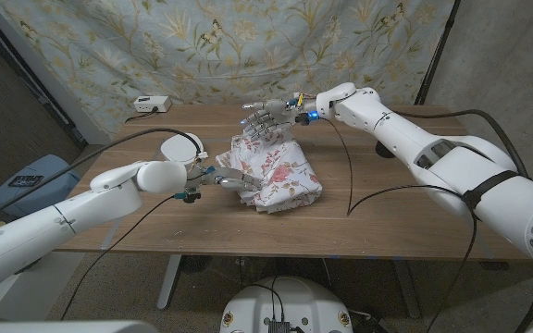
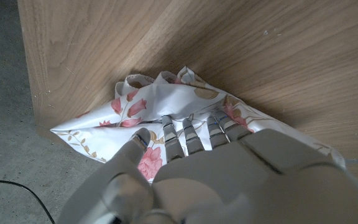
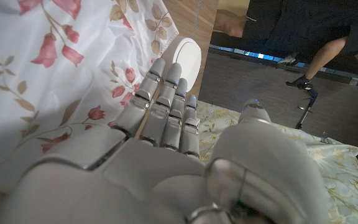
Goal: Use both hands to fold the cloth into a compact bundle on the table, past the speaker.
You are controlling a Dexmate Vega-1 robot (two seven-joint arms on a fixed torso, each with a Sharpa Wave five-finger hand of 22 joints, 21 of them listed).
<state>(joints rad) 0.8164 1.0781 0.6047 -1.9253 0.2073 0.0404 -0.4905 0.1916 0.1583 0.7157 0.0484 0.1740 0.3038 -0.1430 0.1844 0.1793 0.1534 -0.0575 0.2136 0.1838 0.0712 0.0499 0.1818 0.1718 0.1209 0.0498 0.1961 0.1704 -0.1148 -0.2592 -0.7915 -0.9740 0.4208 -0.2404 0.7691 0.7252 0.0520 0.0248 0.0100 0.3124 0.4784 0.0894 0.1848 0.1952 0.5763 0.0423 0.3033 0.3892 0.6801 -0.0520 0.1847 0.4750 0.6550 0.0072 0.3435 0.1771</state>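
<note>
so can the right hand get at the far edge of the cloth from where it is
Probably yes. The right hand hangs just over the far edge of the cloth with its fingers close together, and nothing lies between them. The left hand is on the near side, out of its way.

**A makeshift robot test space**

This looks like a lab or studio corner set up for recording. A plain wooden desk (image 1: pixel 405 222) stands on a bare grey floor (image 2: pixel 5 93), and a flower-printed sheet (image 1: pixel 202 46) hangs behind it as a backdrop. Black cables (image 1: pixel 359 176) trail over the desk, a small white device (image 1: pixel 150 104) sits at its far edge, and a person (image 3: pixel 303 31) waits nearby.
</note>
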